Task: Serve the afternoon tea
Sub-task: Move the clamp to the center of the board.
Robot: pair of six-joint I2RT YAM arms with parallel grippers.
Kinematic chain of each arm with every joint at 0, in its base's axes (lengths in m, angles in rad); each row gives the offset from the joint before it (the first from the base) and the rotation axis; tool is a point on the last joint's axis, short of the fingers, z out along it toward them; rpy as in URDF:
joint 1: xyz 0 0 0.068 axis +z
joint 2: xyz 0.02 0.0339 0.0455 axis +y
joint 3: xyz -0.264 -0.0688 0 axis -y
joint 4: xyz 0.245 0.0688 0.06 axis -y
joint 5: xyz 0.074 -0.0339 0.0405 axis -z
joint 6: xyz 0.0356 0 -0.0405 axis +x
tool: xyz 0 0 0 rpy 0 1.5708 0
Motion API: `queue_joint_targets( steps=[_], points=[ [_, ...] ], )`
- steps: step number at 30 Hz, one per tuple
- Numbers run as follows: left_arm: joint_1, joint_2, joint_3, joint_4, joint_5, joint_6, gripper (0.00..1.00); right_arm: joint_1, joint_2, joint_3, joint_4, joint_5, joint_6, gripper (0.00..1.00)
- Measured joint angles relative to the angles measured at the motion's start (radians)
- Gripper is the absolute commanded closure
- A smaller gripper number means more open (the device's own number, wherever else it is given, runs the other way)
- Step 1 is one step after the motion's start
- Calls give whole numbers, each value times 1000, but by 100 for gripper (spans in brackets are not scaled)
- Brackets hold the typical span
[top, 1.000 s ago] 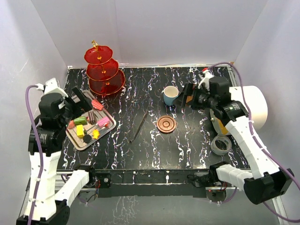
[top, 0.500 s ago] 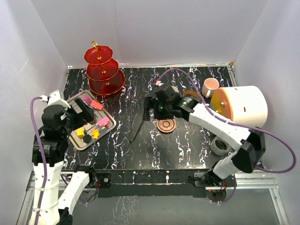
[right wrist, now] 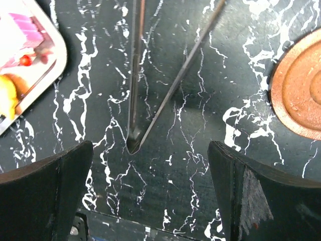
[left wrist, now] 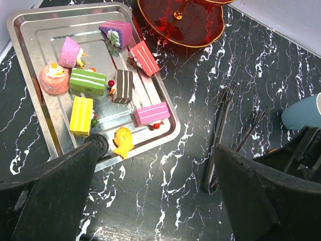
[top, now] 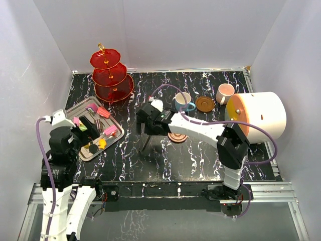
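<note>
Glowing translucent red three-tier stand (top: 109, 76), gold rod (top: 102, 48) upright; left claw (left wrist: 155, 201) and right claw (right wrist: 150, 196) both wide open, empty.

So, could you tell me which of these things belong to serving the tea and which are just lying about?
For the tea: red stand, sweets, blue cup, pink cup, far saucer, near saucer.
Lying about: metal tray, white drum, tongs (maybe a serving tool).
</note>
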Motion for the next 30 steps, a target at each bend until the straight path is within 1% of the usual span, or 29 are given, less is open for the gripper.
queue_joint_targets(
  steps=[3,6,12,18,22,26,30],
  points=[
    [0,-15,-17,13,-2,-2,1,0,6,-34,1,16,53,2],
    [0,-27,-39,38,-2,-9,1,-1,36,-16,-8,19,69,2],
    [0,-47,-122,75,-9,-42,1,-2,237,222,-87,27,71,2],
    [0,-93,-210,88,-26,-83,1,-2,373,360,-193,82,72,2],
    [0,-115,-233,90,-44,-107,1,-5,390,365,-238,129,74,2],
    [0,-132,-237,92,-61,-122,1,-20,390,352,-247,151,66,8],
    [0,-139,-240,93,-70,-130,1,-52,390,275,-224,158,43,12]
  ],
)
